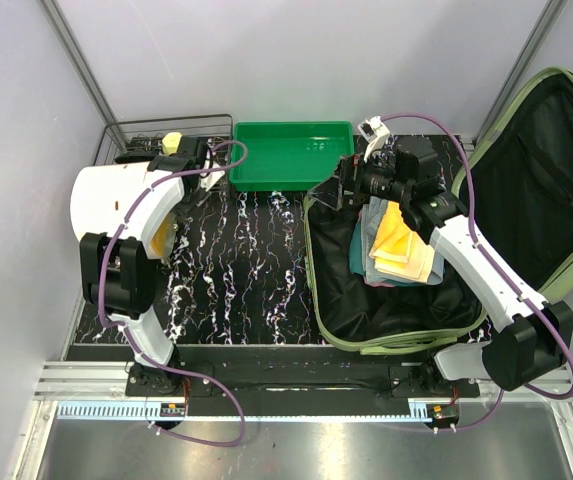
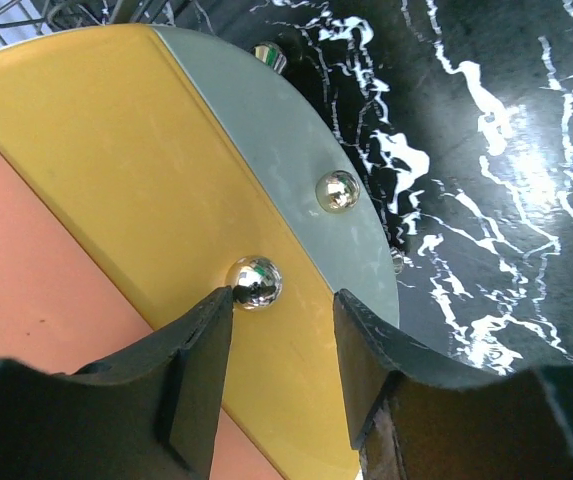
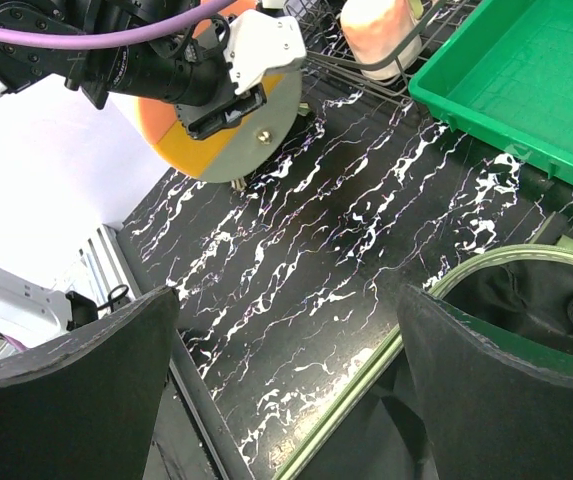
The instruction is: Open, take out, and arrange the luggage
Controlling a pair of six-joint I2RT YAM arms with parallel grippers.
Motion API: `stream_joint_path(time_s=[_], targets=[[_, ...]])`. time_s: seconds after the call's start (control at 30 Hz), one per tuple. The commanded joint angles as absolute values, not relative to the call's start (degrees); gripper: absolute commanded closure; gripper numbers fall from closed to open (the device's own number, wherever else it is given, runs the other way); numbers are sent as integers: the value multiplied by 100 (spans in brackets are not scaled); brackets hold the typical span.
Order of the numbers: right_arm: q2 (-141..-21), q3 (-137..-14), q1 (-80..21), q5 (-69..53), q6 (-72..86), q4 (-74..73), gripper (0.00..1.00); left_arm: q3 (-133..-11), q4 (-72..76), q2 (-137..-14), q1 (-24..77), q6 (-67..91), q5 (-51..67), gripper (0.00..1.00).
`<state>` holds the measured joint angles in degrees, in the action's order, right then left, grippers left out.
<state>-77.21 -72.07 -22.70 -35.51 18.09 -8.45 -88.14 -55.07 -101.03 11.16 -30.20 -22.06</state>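
The luggage (image 1: pixel 403 341) lies open at the right of the table, its lid (image 1: pixel 556 170) leaning back against the wall. Folded yellow, teal and pink cloths (image 1: pixel 398 245) are stacked on its black lining. My right gripper (image 3: pixel 286 330) hangs open and empty over the marble table by the luggage's green zip rim (image 3: pixel 486 265). A white round drawer cabinet stands at the left, its orange, yellow and grey drawer fronts studded with metal knobs. My left gripper (image 2: pixel 284 300) is against the drawer fronts with jaws apart, one fingertip (image 2: pixel 211 320) touching a knob (image 2: pixel 254 280).
A bright green shallow tray (image 1: pixel 291 155) sits at the back centre. A black wire basket (image 1: pixel 136 140) at the back left holds a pale yellow item (image 1: pixel 172 142). Black marbled tabletop (image 1: pixel 251 270) lies between the round cabinet and the luggage. Walls close in on three sides.
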Motion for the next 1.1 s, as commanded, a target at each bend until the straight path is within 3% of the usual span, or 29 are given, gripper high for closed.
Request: stream_joint_path(time_s=[0.0, 0.27, 0.4, 0.57, 0.73, 0.9, 1.0, 1.07], targets=[[-7506, -7365, -2206, -3560, 1652, -817, 1, -8552, -5388, -10073, 826, -3366, -2575, 51], [-7515, -7356, -2180, -3621, 1591, -844, 0, -8647, -5614, -9844, 844, -3375, -2120, 49], [-7515, -7383, -2136, -3595, 1337, -1036, 0, -9429, -6404, -9677, 1307, -3243, -549, 28], [-7453, -7602, -2013, -3305, 372, -1949, 0, -10412, -6644, -9633, 2126, -2858, 104, 4], [-7357, -8094, -1899, -2875, -816, -3795, 0, -11118, -6566, -9546, 2153, -2348, 1123, 2], [-7295, -8033, -1793, -2531, -1994, -4841, 0, -10189, -4662, -8615, 2145, -1828, 1800, 1], [-7602, -8242, -1679, -2548, -2372, -5288, 0, -9922, -4236, -8813, 2145, -2372, 2405, 1], [-7917, -8410, -1652, -2558, -2757, -5623, 0, -10518, -4498, -9183, 2153, -2409, 2470, 1]])
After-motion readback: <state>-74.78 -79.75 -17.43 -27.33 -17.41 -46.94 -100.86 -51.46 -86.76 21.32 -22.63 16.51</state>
